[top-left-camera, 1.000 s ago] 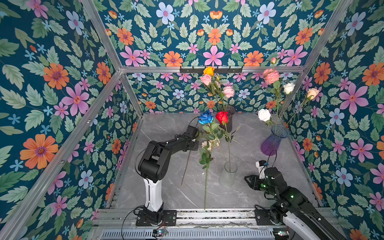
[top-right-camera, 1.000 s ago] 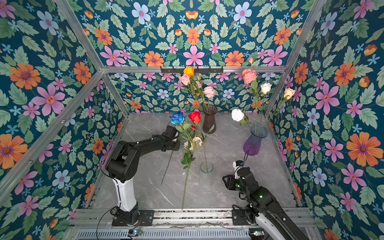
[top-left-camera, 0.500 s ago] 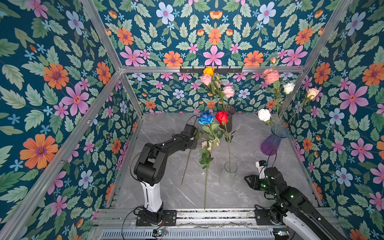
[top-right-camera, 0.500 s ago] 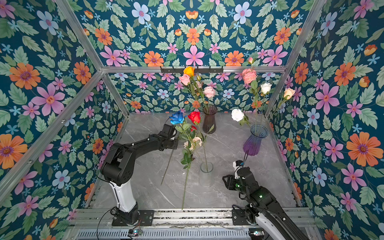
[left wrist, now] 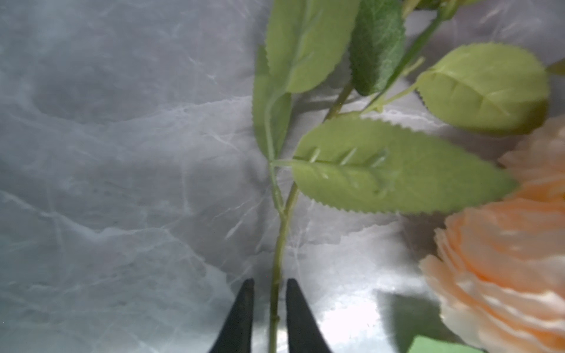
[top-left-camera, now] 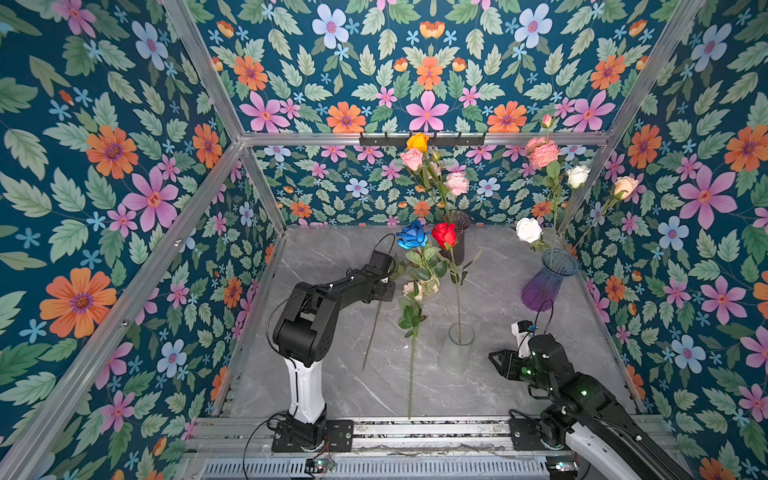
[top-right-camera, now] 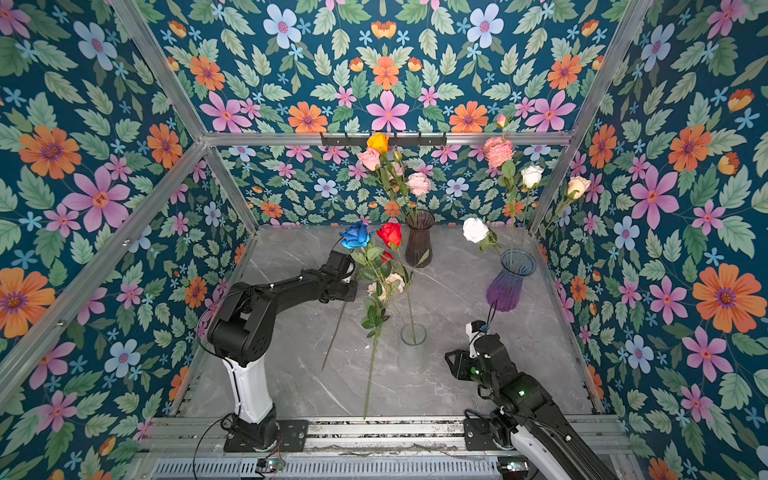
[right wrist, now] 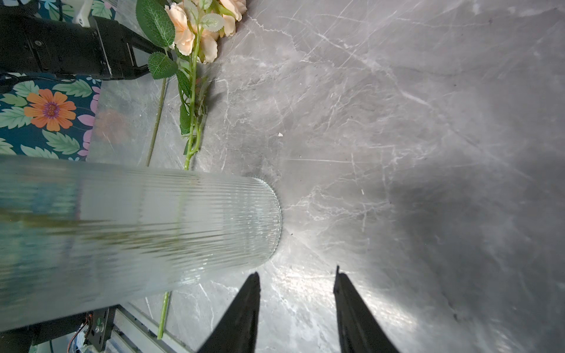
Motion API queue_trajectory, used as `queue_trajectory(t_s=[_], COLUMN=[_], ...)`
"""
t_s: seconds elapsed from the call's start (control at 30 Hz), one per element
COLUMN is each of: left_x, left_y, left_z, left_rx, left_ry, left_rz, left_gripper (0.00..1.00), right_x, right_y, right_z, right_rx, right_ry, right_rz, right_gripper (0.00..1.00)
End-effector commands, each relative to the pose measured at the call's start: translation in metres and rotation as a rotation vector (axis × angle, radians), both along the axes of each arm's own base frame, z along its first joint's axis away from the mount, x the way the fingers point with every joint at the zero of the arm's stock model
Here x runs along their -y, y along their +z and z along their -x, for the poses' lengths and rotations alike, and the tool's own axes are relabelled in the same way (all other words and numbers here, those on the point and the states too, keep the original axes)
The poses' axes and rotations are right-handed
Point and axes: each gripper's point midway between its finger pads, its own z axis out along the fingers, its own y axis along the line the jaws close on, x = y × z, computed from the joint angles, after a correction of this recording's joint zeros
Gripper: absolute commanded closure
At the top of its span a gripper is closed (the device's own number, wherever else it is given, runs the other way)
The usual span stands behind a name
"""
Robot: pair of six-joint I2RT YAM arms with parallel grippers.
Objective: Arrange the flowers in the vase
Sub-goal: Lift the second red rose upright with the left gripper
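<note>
In both top views, a grey marbled table (top-left-camera: 332, 257) sits inside flower-papered walls. A clear ribbed vase (top-left-camera: 456, 353) stands near the front middle and holds a red rose (top-left-camera: 444, 235) upright. A dark vase (top-left-camera: 462, 245) at the back holds orange-yellow and pink blooms. A purple vase (top-left-camera: 544, 286) on the right holds a white rose (top-left-camera: 528, 230) with pink and cream blooms. A peach peony spray (top-left-camera: 417, 287) lies on the table left of the clear ribbed vase, its long stem pointing toward the front edge. The left gripper (top-left-camera: 390, 287) reaches in beside it, at the stem of a second red rose, near a blue rose (top-left-camera: 412, 235) whose head sits next to the first red rose. The right gripper (top-left-camera: 494, 361) sits low, just right of the clear ribbed vase.

Left wrist view: the left gripper (left wrist: 269, 280) has its fingers narrowly parted on either side of a green stem (left wrist: 279, 244). A sliver of table shows on each side, so no pinch is visible. Peach petals lie close by.

Right wrist view: the right gripper (right wrist: 296, 272) has its fingers spread, with only table between them. The clear ribbed vase (right wrist: 137, 229) is just beside it.
</note>
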Motion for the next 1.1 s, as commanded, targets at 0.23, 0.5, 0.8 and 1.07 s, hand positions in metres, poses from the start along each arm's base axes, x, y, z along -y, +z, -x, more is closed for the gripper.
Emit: queue_trajectory(t_s=[0.23,0.5,0.8,1.07], left_x=[0.006,0.004,0.001,-0.011], left_y=[0.018,0.082,0.180,0.266], left_z=[0.000,0.003,0.031,0.093], left_rx=[0.030,0.145,0.333,0.506], left_ry=[0.000,0.020,-0.005,-0.070], left_rz=[0.053,0.130,0.284,0.465], left_gripper=[0.98,1.00,0.99,1.00], right_x=[0.000,0.000,0.000,-0.002], right_y=[0.004,0.004,0.003,0.005], right_z=[-0.003,-0.004,-0.003,-0.002], right_rx=[0.019,0.019,0.015,0.026], right_ry=[-0.004,-0.007,-0.008,0.004], right_rz=[-0.003,-0.002,-0.001,-0.015], right_gripper=[0.58,0.58,0.58,0.58])
